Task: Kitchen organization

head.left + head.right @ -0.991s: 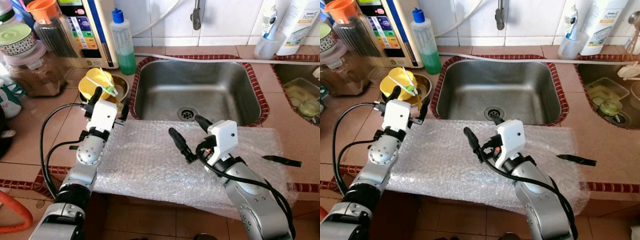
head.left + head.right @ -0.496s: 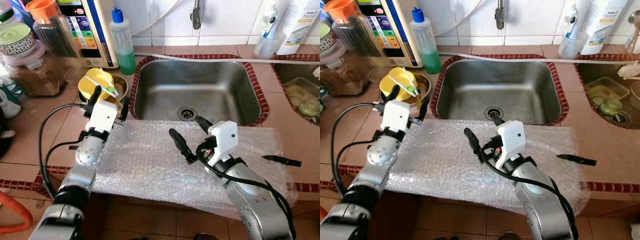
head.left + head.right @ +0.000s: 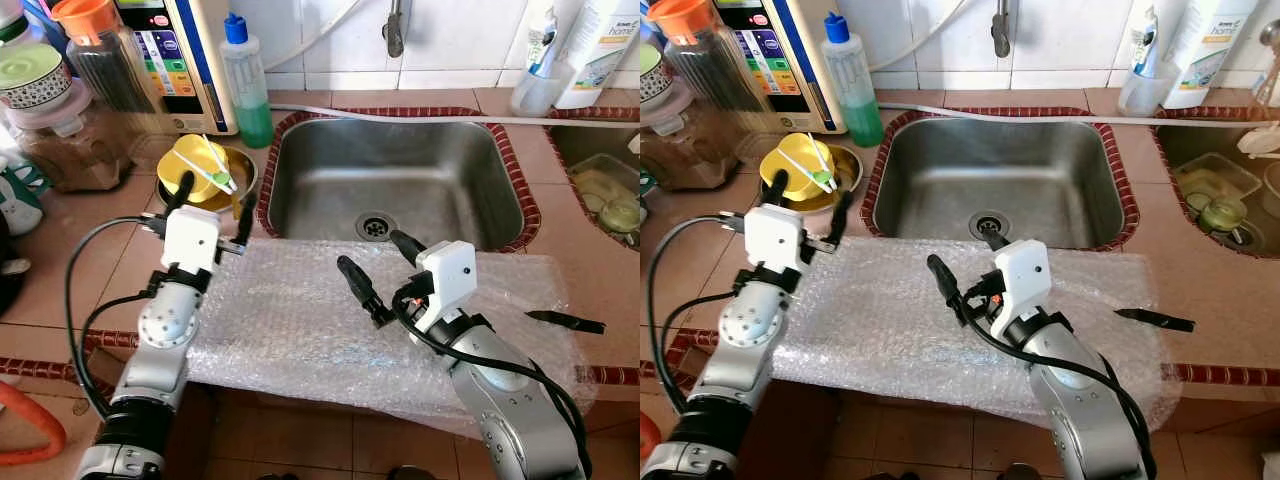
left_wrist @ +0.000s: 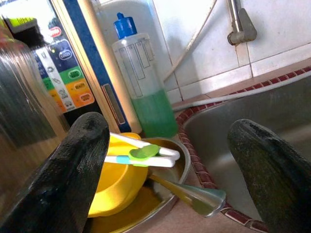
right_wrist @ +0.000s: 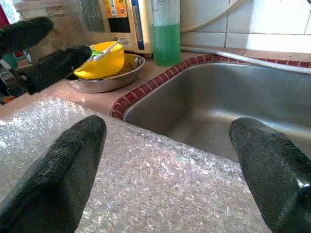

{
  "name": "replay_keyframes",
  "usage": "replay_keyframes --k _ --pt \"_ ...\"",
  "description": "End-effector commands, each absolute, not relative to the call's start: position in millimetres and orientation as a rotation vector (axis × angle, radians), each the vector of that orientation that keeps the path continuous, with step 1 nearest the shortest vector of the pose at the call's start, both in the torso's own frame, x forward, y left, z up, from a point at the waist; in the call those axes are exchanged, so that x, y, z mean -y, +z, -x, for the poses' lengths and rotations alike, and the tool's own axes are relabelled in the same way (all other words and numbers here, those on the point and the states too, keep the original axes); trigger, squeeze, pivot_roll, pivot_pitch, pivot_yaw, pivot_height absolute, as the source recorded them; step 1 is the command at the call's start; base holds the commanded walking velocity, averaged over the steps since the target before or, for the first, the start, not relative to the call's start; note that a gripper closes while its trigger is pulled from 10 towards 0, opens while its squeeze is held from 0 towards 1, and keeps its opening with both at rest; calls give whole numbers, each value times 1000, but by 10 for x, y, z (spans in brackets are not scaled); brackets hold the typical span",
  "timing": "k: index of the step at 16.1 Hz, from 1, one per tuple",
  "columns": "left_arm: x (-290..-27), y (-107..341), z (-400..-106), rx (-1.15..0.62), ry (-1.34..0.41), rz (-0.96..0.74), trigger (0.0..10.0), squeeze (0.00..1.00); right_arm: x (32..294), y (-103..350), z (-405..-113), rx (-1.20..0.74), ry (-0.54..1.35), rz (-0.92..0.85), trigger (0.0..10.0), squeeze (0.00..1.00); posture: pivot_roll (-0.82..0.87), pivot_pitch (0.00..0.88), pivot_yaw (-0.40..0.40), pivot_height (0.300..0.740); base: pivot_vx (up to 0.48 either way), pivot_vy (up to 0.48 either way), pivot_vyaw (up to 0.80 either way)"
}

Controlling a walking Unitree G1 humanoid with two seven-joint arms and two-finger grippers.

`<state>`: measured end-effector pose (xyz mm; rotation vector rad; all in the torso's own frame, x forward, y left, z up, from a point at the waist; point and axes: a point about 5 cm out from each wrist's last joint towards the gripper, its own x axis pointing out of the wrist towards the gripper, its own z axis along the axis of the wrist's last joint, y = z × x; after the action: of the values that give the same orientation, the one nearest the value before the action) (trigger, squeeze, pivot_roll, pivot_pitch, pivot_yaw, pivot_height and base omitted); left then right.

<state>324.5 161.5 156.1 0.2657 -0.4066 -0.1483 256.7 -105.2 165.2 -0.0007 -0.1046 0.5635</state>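
Your left gripper hangs with its fingers spread wide and nothing between them, just short of the steel bowl that holds the yellow cup and the white-and-green tongs. Compared with a second ago it has pulled back a little toward you: its fingertips overlapped the cup then, and one still overlaps it now. You are, I judge, lining up a fresh approach rather than closing yet. The left wrist view looks straight between the fingers at the tongs across the cup's rim, with a spoon lying in the bowl beside it.

Further right, the bubble wrap covers the counter edge before the sink. Your right gripper hovers over it, equally wide and empty, unmoved. At the far right a small dark utensil lies on the wrap.
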Motion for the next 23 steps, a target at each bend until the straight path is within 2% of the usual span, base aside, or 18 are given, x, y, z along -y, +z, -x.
replay_keyframes --k 1,8,12,15,16,17,18,20,22,23 --pt "-1586 1559 -3286 389 -154 -261 10000 0 998 1686 -2557 118 593 1 10000 973 -258 175 101 740 0 0 0" --pt "-1348 1566 -3527 333 -141 -226 10000 0 1019 1697 -2506 118 579 14 10000 976 -299 194 105 740 0 0 0" --pt "-1480 1576 -3617 305 -40 -260 10000 0 1024 1694 -2485 116 572 16 10000 973 -305 199 109 740 0 0 0" --pt "-1604 1551 -3668 259 29 -196 10000 0 1021 1695 -2483 114 572 16 10000 973 -303 200 108 740 0 0 0" --pt "-1617 1546 -3671 255 39 -185 7647 0 1021 1696 -2484 114 573 17 10000 976 -302 199 107 740 0 0 0" --pt "-1621 1541 -3672 254 45 -183 4392 0 1021 1696 -2484 114 574 18 10000 976 -302 199 107 740 0 0 0" --pt "-1616 1537 -3678 253 45 -184 3686 0 1021 1697 -2485 114 575 18 10000 976 -302 198 106 740 0 0 0" --pt "-1610 1532 -3678 255 43 -179 0 0 1021 1699 -2485 115 577 21 10000 976 -303 197 105 740 0 0 0" --pt "-1613 1537 -3678 260 49 -178 0 0 1027 1699 -2487 113 577 21 10000 976 -301 197 103 740 0 0 0" --pt "-1617 1540 -3678 264 50 -181 980 0 1025 1698 -2486 113 578 22 10000 973 -301 197 103 740 0 0 0"
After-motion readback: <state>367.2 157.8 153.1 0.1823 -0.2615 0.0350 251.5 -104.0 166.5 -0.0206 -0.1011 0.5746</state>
